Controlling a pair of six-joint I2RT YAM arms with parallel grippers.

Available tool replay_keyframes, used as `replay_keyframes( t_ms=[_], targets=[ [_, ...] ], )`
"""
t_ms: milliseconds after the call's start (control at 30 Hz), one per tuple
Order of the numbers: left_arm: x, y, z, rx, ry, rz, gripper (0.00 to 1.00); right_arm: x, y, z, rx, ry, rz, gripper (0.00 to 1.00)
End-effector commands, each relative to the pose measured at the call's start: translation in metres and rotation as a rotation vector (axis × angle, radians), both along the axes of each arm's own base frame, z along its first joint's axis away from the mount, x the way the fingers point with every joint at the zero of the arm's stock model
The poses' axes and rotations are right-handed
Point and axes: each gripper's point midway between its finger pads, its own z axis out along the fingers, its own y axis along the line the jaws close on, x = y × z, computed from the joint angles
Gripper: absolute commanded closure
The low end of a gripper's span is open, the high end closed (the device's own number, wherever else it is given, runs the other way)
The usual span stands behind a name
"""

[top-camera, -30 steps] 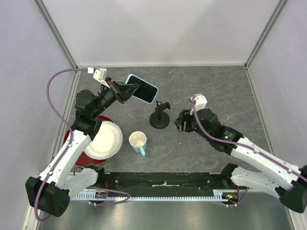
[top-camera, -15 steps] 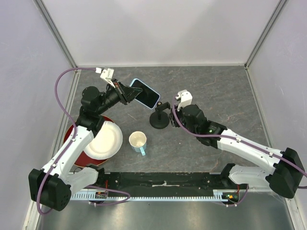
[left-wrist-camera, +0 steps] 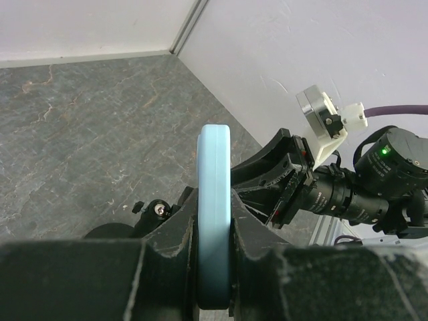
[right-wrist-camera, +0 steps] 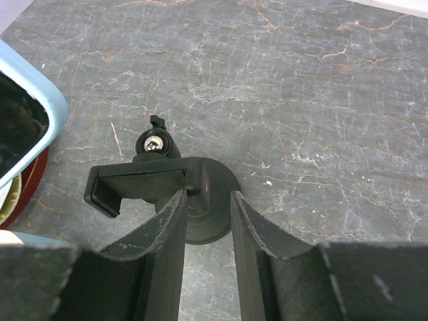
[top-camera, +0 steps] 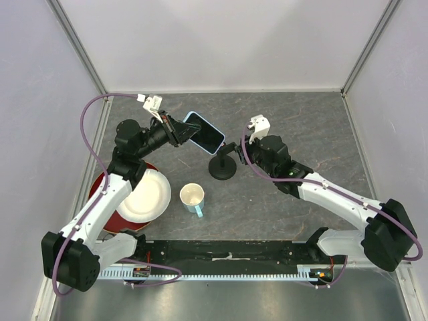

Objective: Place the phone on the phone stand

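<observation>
1. We see the left gripper (left-wrist-camera: 214,210) clamped on the phone (left-wrist-camera: 214,160). The light blue case edge is pinched between its two fingers (left-wrist-camera: 170,234) and stands upright out of them in its wrist view.
2. From above, the phone (top-camera: 204,131) juts out ahead of the left gripper (top-camera: 179,132), off the table (top-camera: 301,120), with its black screen tilted.
3. The phone's free end hangs just beside the top of the phone stand (top-camera: 224,160). We cannot tell whether the two touch.
4. The right gripper (right-wrist-camera: 208,195) faces the left one from the stand's other side. Its fingers (right-wrist-camera: 164,247) are at the right end of the stand's clamp holder, above the round base.
5. Those fingers are still closing and do not yet press on the holder.
6. In the right wrist view the stand's clamp holder (right-wrist-camera: 137,182) sits just ahead and to the left of the fingertips. The phone's blue corner (right-wrist-camera: 27,114) lies further left of it.
7. The phone is not seated in the holder.
8. A cup (top-camera: 192,196) stands on the table nearer the arm bases than either gripper. A white plate (top-camera: 144,194) on a red plate (top-camera: 115,223) lies under the left arm.
</observation>
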Motion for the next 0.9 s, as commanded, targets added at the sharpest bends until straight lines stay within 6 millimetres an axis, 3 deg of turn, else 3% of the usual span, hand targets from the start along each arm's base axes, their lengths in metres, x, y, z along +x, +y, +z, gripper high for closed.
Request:
replay_keyframes(
  t_ms=[0,67,333,433,500,733,867],
  targets=[
    [-0.004,-0.001,0.049,-0.031,-0.18,-0.02,0.98,0.002,0.015,0.018,0.049,-0.079,0.104,0.62],
    [-0.005,-0.001,0.049,-0.031,-0.178,-0.028,0.98,0.0,0.016,0.01,0.038,-0.077,0.125,0.62],
    [0.0,-0.008,0.039,-0.027,-0.14,-0.067,0.98,-0.002,0.021,0.012,0.077,-0.132,0.179,0.7],
    [0.0,-0.011,0.038,-0.025,-0.131,-0.085,0.98,-0.004,0.021,0.015,0.113,-0.167,0.178,0.81],
    [0.0,-0.013,0.037,-0.024,-0.127,-0.099,0.98,-0.005,0.018,0.017,0.133,-0.193,0.167,1.0],
    [-0.011,-0.021,0.041,0.006,-0.184,-0.168,0.98,-0.008,0.025,0.022,0.074,-0.223,0.241,1.0],
    [-0.036,-0.035,0.049,0.087,-0.302,-0.264,0.98,-0.013,0.015,0.01,0.053,-0.232,0.24,1.0]
  ],
)
